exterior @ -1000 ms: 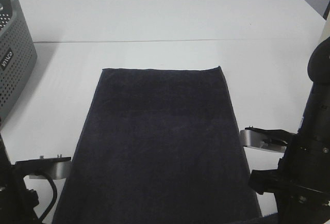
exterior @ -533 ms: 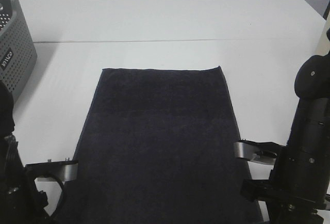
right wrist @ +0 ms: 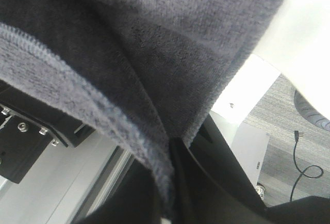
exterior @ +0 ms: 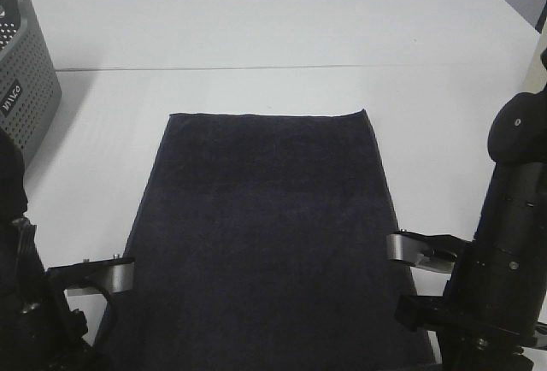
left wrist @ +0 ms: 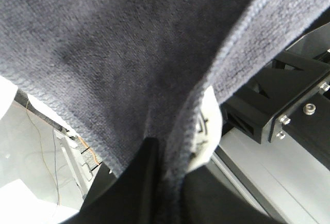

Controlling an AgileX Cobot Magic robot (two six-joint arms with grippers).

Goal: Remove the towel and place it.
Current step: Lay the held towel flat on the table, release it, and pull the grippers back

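The towel, a large dark charcoal cloth, lies spread flat on the white table, and its near end runs out of the exterior high view. My left arm stands at its near left corner and my right arm at its near right corner. In the left wrist view the hemmed edge of the towel folds down into my left gripper, which is pinched on it. In the right wrist view the towel hangs the same way from my right gripper, also shut on the hem.
A grey perforated basket stands at the table's far left edge. A seam crosses the white table beyond the towel. Floor and a cable show below the table in the right wrist view.
Both arms have shifted inward toward the towel's near corners and slightly nearer the camera. The towel stays spread flat in the same place.
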